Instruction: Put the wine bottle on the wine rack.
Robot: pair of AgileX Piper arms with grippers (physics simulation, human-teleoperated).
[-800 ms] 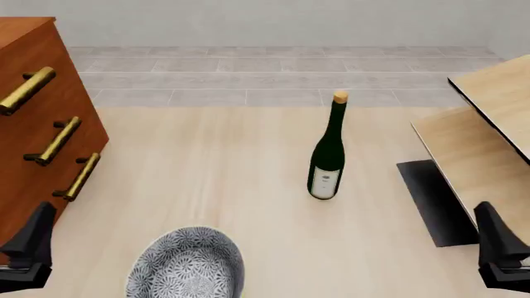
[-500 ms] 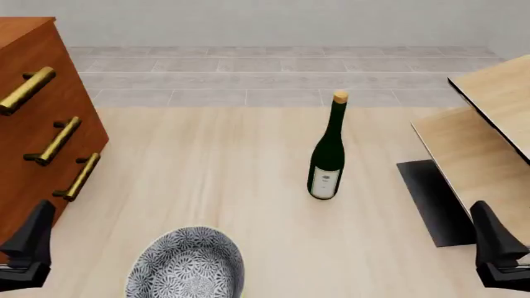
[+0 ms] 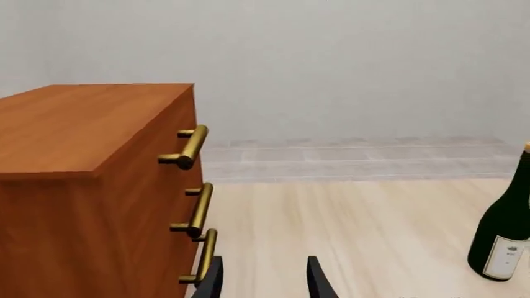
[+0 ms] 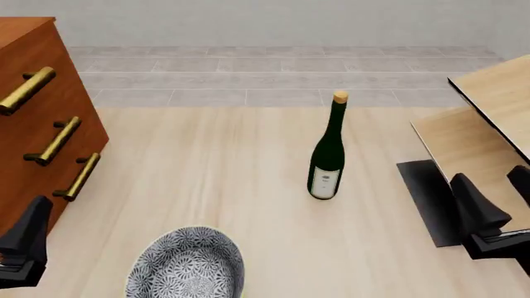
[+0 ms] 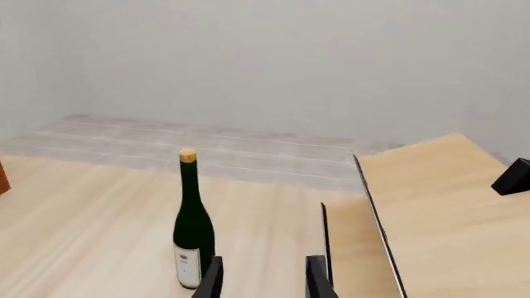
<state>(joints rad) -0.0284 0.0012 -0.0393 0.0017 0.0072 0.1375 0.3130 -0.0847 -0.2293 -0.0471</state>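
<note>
**Q:** Bottle (image 4: 326,158) position, as you see it?

**A:** Your bottle stands upright on the table (image 4: 215,161), right of the middle and nearer the far edge than the near one. Its cork points up and its white label faces you. Nothing touches it.

**Q:** And the rack (image 4: 485,143)?

**A:** You have it along the right edge: slanted light-wood panels over a flat black base. It is near the bottle, to its right, with bare tabletop between them.

**Q:** Where are your grippers?

**A:** Your right gripper (image 4: 488,211) sits low at the near right corner, in front of the rack's base and well apart from the bottle. In the right wrist view its 2 fingers (image 5: 213,279) stand apart with nothing between them; the bottle is just beyond the tips, a little off to one side. Your left gripper (image 4: 25,239) is at the near left corner, beside the cabinet (image 4: 37,124). Its 2 fingers (image 3: 212,279) are likewise parted and hold nothing.

**Q:** Anything else?

**A:** You have 1 patterned bowl (image 4: 186,264) at the near edge, left of the middle, well apart from the bottle.
</note>
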